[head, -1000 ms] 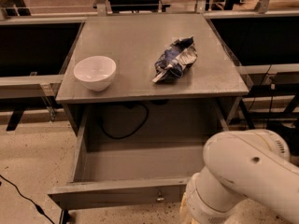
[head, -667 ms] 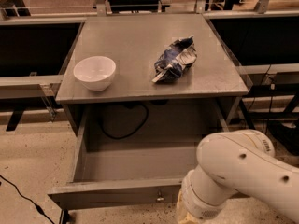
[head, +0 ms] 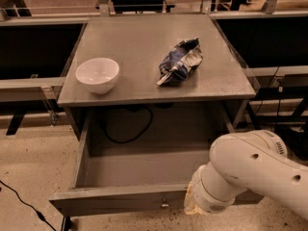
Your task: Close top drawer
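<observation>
The top drawer (head: 130, 170) is pulled wide open under the grey table top. It is a deep grey box with nothing visible inside. Its flat front (head: 115, 200) runs along the bottom of the view, with a small brass knob (head: 165, 204) at the centre. My white arm (head: 250, 174) comes in from the lower right. Its wrist end (head: 204, 201) sits right at the drawer front, just right of the knob. The gripper's tan fingers show just below the wrist, at the drawer front.
A white bowl (head: 97, 74) and a crumpled blue-and-white chip bag (head: 180, 61) lie on the table top (head: 139, 37). A black cable (head: 127, 129) hangs behind the drawer. Dark shelving stands on both sides, and another cable (head: 24, 206) lies on the speckled floor at the left.
My arm has shifted left, closer to the drawer front's centre. The drawer stands as open as before.
</observation>
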`<state>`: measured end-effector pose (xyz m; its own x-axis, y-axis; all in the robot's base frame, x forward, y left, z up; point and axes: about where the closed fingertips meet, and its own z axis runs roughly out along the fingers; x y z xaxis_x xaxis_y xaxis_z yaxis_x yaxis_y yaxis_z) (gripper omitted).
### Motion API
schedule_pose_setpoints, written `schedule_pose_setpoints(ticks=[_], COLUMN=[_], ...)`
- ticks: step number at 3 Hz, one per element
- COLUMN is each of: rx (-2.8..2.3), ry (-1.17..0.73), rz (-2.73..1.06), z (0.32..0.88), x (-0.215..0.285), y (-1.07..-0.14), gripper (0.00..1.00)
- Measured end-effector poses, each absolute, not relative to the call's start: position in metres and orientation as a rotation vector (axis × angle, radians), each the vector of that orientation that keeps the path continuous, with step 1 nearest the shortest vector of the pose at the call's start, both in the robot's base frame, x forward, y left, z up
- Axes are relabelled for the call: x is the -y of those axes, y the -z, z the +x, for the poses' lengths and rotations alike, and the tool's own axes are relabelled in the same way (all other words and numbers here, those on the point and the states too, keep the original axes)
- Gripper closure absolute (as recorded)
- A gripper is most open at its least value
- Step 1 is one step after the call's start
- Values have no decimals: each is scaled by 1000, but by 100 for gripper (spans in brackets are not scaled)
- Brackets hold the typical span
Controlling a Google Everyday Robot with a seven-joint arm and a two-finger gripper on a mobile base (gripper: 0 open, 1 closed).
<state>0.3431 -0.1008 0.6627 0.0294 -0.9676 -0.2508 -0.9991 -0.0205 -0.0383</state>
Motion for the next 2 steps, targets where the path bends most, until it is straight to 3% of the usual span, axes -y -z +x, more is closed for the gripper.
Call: schedule_pose_setpoints(ticks=[2], rx=[-2042], ry=[-222], rz=[-2093], z=[344], x=[101], y=[-663], gripper=[36])
